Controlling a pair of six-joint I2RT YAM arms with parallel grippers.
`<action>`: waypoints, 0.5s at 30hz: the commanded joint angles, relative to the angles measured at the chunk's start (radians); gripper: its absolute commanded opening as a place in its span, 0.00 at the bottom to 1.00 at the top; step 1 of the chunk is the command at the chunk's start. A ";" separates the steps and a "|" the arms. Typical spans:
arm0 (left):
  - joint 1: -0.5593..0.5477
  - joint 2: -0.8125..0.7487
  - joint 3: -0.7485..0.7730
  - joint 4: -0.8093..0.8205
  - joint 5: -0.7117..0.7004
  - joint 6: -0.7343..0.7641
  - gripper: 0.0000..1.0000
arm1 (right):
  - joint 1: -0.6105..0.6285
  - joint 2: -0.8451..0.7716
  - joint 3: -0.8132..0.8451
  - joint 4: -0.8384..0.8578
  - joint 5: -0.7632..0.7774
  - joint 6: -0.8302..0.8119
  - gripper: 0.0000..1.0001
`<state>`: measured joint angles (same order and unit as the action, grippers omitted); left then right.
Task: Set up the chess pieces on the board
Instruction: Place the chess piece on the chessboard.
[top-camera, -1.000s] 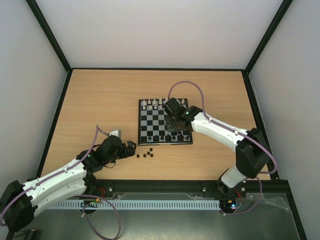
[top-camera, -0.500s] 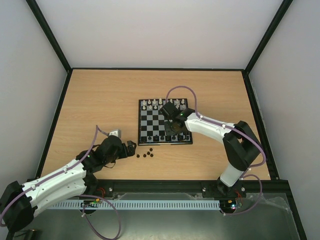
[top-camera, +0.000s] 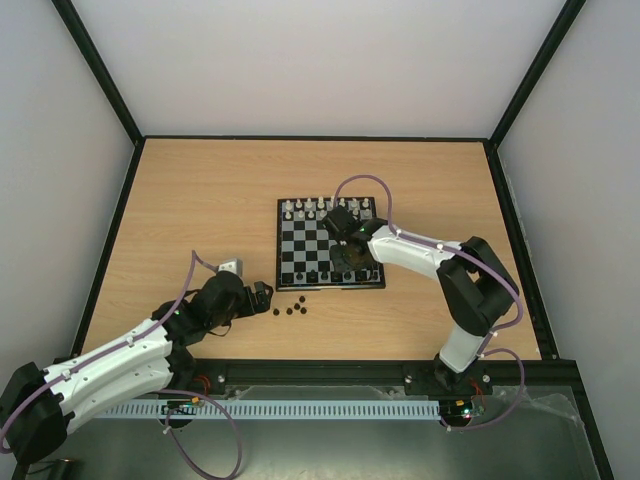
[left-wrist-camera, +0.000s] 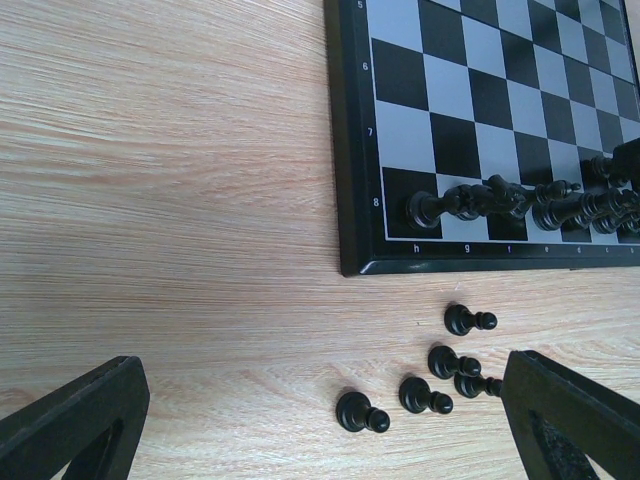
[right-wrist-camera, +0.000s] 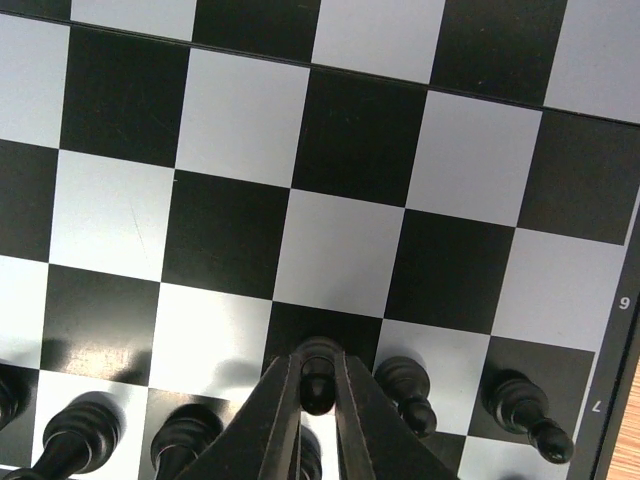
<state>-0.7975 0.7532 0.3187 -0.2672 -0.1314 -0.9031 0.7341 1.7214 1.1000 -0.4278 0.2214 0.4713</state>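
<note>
Black pawn (right-wrist-camera: 318, 365): tiny, light, hard and slick, and we judge it tips easily and is best held by the head. It sits in the board's (right-wrist-camera: 238, 128) second row from the near edge. The right gripper (right-wrist-camera: 318, 388) is pitched down, fingers pinched on the pawn's head. The left gripper (left-wrist-camera: 322, 378) sits low, fingers wide apart, over loose black pieces (left-wrist-camera: 447, 361).

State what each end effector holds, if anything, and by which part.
Right end effector: a black pawn, pinched at its head. Left end effector: open, nothing held.

The board (left-wrist-camera: 450, 85) — black and silvery-grey checks, thin black border; 5 loose chess pieces (left-wrist-camera: 428, 396) black; table (left-wrist-camera: 170, 200) — pale woodgrain.
</note>
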 joint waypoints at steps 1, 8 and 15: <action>-0.004 -0.010 -0.004 -0.015 -0.004 0.001 1.00 | -0.008 0.009 -0.010 -0.020 0.002 -0.008 0.12; -0.004 -0.004 0.000 -0.009 -0.001 0.004 0.99 | -0.008 -0.025 0.012 -0.053 0.006 -0.008 0.26; -0.005 0.013 0.032 -0.039 -0.043 0.001 1.00 | 0.009 -0.172 0.062 -0.124 0.055 -0.006 0.62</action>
<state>-0.7979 0.7597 0.3210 -0.2707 -0.1368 -0.9020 0.7326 1.6680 1.1156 -0.4629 0.2321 0.4747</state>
